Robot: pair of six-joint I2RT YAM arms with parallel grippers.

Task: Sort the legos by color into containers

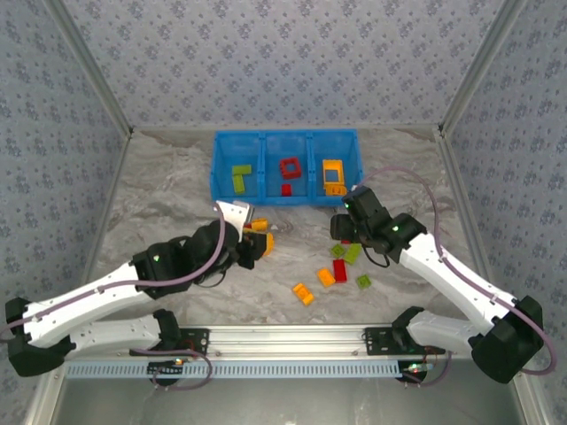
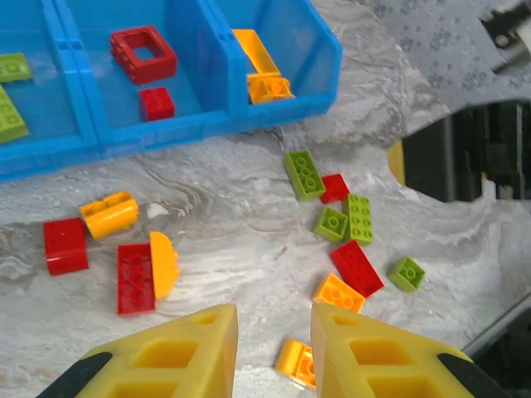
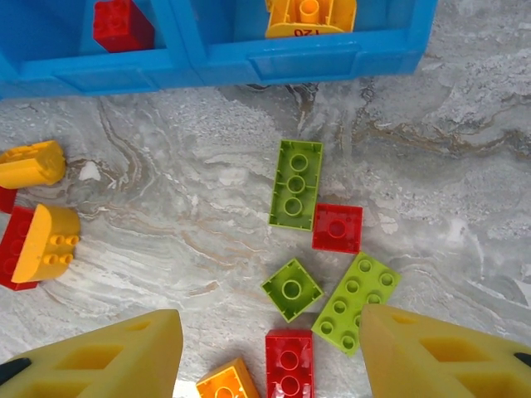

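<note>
Just before the blue bin (image 1: pixel 266 198), loose legos (image 3: pixel 295 184) lie scattered

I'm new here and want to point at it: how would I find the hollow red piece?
Find the long blue bin, then its middle compartment. Of the two red pieces there, the hollow red frame is the farther one, open in the centre, unlike the small solid block in front.
</note>
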